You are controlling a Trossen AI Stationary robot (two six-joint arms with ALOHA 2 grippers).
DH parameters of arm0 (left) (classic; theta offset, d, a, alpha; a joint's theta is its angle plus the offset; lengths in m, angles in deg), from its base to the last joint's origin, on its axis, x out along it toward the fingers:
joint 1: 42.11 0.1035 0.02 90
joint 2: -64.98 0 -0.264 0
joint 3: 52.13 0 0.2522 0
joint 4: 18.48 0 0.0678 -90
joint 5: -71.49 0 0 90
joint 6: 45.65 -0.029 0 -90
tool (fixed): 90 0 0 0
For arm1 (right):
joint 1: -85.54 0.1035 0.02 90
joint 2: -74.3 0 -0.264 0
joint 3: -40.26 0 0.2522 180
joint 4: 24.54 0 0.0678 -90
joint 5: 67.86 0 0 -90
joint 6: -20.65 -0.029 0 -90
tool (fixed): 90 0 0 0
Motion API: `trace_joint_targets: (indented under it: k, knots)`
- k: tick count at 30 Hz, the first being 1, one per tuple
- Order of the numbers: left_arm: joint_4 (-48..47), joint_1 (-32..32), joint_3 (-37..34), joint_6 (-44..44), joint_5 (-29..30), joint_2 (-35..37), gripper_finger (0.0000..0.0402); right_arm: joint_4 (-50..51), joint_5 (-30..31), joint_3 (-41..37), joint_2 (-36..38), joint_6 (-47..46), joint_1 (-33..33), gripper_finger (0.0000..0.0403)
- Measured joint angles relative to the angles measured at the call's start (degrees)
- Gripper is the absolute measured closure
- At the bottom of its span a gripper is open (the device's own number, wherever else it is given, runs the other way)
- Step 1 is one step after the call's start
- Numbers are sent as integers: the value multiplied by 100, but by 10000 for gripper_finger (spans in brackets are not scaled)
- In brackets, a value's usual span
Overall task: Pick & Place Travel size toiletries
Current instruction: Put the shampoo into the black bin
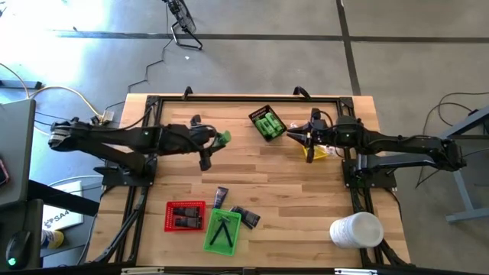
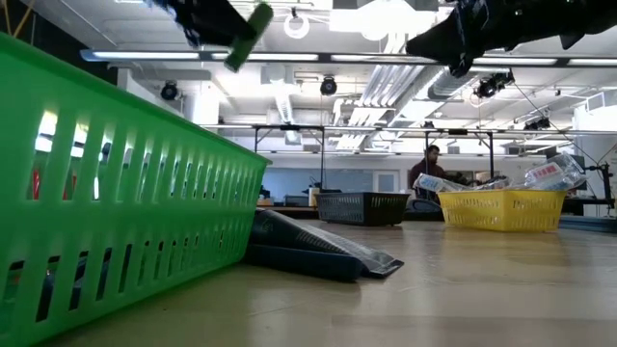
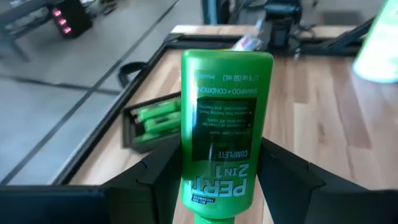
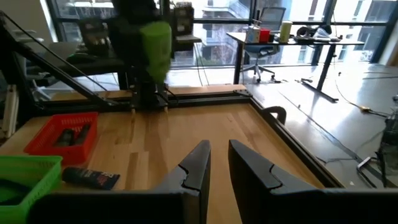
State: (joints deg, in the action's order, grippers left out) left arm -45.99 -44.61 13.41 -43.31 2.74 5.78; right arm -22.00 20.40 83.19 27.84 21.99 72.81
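Observation:
My left gripper [image 1: 216, 140] hangs above the table's left middle, shut on a bright green Pert bottle [image 3: 225, 112], which also shows in the high view as a green bottle [image 1: 224, 138]. More green bottles lie in a black tray [image 1: 267, 123] at the far middle. Dark flat packets [image 1: 221, 197] lie flat on the table at the near middle, next to the red tray [image 1: 186, 216]. My right gripper [image 4: 217, 155] hovers over the yellow tray [image 1: 315, 151]. Its fingers stand a narrow gap apart with nothing between them. My left gripper pinches the bottle's two narrow sides [image 3: 191, 182] between its fingers [image 3: 158, 180], toward its lower end. The fingers come nearly level from the table's left. The bottle stands roughly upright across the fingertips, label toward the wrist camera, lifted clear of the table.
A green tray [image 1: 223, 231] with thin dark pieces stands beside the red tray at the near edge. A big white cylinder [image 1: 356, 231] lies at the near right. A black frame [image 1: 244, 98] runs around the table. Bare wood lies in the middle.

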Motion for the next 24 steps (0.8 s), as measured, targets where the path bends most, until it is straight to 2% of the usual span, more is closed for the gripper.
trace_joint_targets:
  k: [6, 12, 17, 24]
  knots:
    - [2124, 524, -1304, -72, -1091, -52, 222, -104, -76, 0, -3, -79, 0, 353]
    - [3840, 850, -2125, -575, -1706, -44, 222, -551, -144, -13, -324, -274, 0, 353]
    - [4492, 1427, -2631, -662, -2274, -44, 222, -1307, -141, -11, -996, -464, 0, 353]
    - [4622, 2333, -2689, -497, -3460, -44, 222, -2406, 171, -11, -1834, -861, 2, 353]
